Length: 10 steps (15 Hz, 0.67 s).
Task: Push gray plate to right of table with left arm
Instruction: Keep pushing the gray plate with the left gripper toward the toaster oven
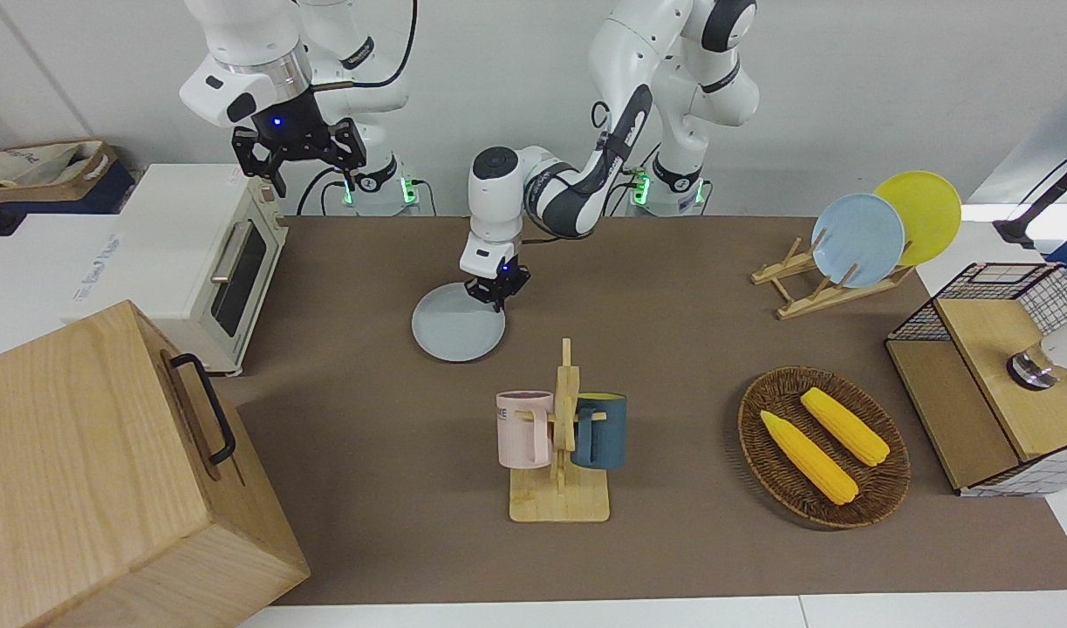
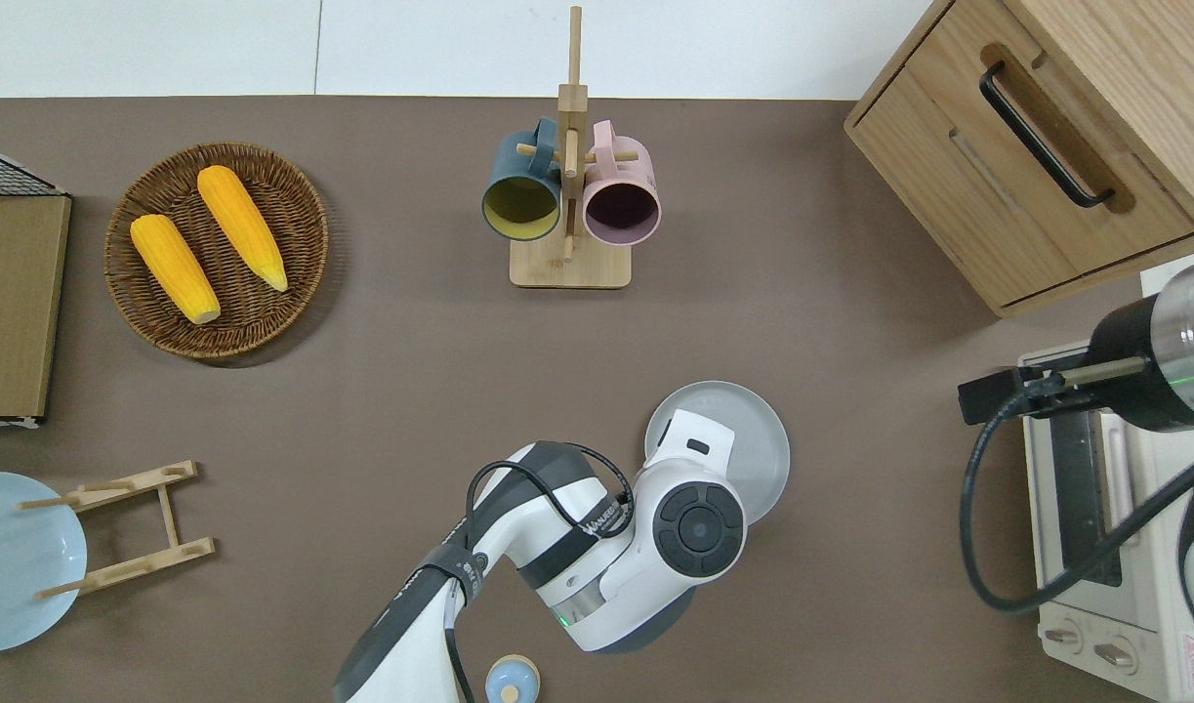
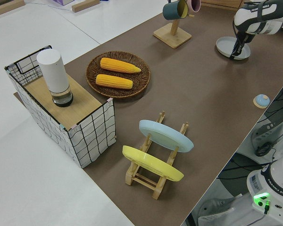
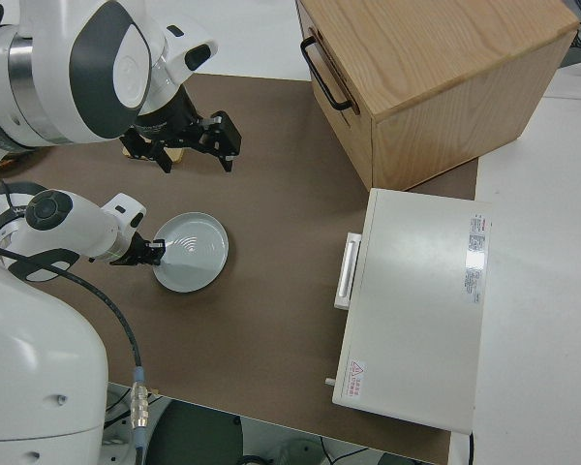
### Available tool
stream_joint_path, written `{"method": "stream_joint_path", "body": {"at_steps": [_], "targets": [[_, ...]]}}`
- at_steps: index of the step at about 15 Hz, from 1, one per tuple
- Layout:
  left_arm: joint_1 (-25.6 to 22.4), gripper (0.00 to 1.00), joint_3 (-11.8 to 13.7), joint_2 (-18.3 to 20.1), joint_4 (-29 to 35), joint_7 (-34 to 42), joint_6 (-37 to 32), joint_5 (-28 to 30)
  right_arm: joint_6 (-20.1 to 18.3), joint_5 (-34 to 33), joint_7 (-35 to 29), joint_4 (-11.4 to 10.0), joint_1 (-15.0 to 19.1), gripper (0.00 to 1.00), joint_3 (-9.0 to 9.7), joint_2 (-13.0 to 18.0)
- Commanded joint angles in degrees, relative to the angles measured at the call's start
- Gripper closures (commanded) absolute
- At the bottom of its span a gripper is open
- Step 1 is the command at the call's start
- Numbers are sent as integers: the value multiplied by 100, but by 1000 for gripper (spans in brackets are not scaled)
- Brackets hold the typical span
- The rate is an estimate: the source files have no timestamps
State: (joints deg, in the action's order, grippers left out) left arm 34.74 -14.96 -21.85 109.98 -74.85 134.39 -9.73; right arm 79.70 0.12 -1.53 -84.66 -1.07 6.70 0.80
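The gray plate lies flat on the brown table, nearer to the robots than the mug rack and a little toward the right arm's end. My left gripper is down at the plate's rim, on the edge nearest the robots and toward the left arm's end. Its fingers look shut and seem to hold the rim. In the overhead view the wrist hides the fingertips and part of the plate. My right gripper is parked, open and empty.
A mug rack with a pink and a blue mug stands farther from the robots. A toaster oven and a wooden cabinet fill the right arm's end. A corn basket, a dish rack and a wire crate sit toward the left arm's end.
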Motion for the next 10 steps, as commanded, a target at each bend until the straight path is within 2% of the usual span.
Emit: {"method": "stream_joint_path", "body": {"at_steps": [1, 2, 5, 7, 8, 10], "targets": [[103, 1000, 64, -205, -152, -100, -167, -161, -86, 59, -5, 46, 116, 17, 86, 17], [103, 905, 72, -205, -161, -100, -167, -143, -86, 59, -5, 46, 116, 17, 86, 17], [94, 396, 81, -196, -161, -91, -167, -161, -86, 59, -5, 46, 116, 17, 86, 17], [68, 111, 108, -170, -161, 4, -167, -170, -95, 59, -5, 46, 116, 17, 77, 17], [33, 16, 116, -118, -170, 153, -176, -161, -86, 59, -5, 46, 116, 17, 86, 17], [33, 9, 134, -47, -187, 181, -246, -161, -86, 59, -5, 46, 116, 17, 77, 17]]}}
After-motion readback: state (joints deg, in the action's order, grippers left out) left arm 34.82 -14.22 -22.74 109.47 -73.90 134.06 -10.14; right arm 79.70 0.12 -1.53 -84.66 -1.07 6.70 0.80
